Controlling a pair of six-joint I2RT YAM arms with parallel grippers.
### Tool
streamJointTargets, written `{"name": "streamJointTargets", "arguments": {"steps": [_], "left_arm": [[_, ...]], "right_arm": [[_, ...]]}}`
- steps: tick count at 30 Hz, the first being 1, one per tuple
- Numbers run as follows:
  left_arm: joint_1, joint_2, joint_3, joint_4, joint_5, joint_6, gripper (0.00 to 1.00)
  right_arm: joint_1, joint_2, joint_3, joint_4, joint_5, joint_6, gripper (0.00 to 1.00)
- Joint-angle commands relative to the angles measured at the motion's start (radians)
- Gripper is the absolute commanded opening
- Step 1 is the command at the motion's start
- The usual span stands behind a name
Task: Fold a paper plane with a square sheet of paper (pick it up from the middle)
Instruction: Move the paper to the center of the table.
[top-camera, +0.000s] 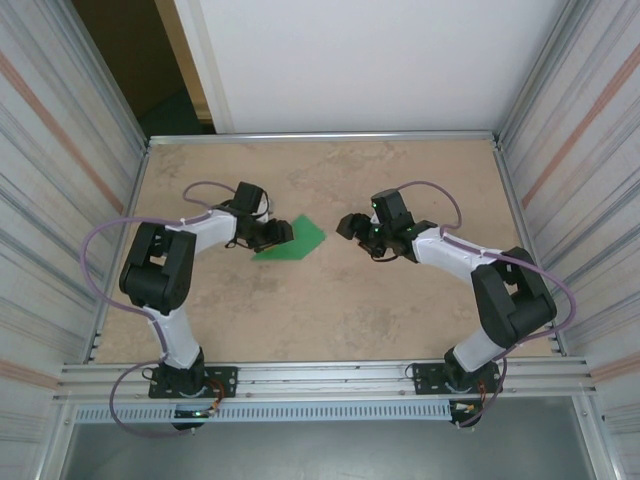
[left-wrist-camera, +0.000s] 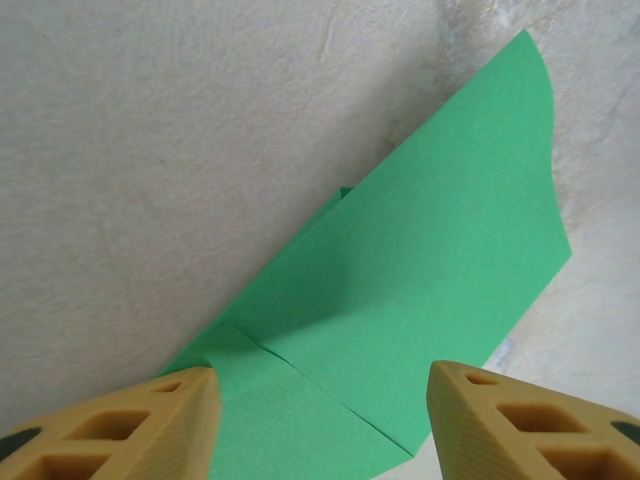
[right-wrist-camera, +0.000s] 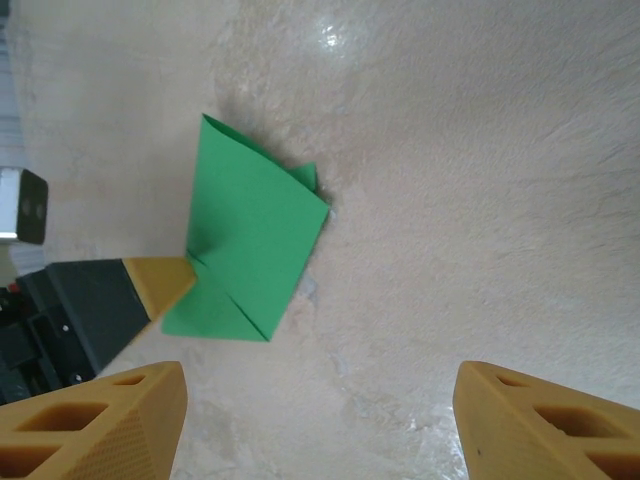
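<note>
From above, the sheet of paper (top-camera: 303, 238) lies on the tan surface (top-camera: 330, 300), a little left of the middle and about halfway between the near and far edges. Its outline is angular, not square, with one point facing far right. The left tool (top-camera: 280, 236) sits at the sheet's left edge and overlaps it. The right tool (top-camera: 345, 226) hangs to the right of the sheet, near it but apart.

At the left wrist, the left tool (left-wrist-camera: 322, 372) has its tan fingers (left-wrist-camera: 170, 420) spread apart, with the green sheet (left-wrist-camera: 430, 240) lying between and beyond them. One fingertip meets the sheet's corner; the other overlaps its opposite edge. A straight crease crosses the paper near the fingers, and a folded layer shows along one side.

At the right wrist, the right tool (right-wrist-camera: 320, 372) has its fingers wide apart over bare surface (right-wrist-camera: 470, 200), clamping nothing. Beyond them the sheet (right-wrist-camera: 255, 240) lies flat, and one tan fingertip (right-wrist-camera: 165, 278) of the left tool touches its edge.
</note>
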Motion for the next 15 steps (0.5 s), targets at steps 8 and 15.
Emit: {"name": "streamJointTargets", "arguments": {"steps": [8,15], "left_arm": [[-0.182,0.015,-0.117,0.174,0.057,-0.419,0.44],[-0.256,-0.029,-0.090,0.195,0.044,-0.477,0.43]], "right_arm": [[0.042,-0.004,-0.097,0.058,0.013,0.252,0.69],[0.050,0.003,-0.139,0.068,-0.008,0.264,0.64]]}}
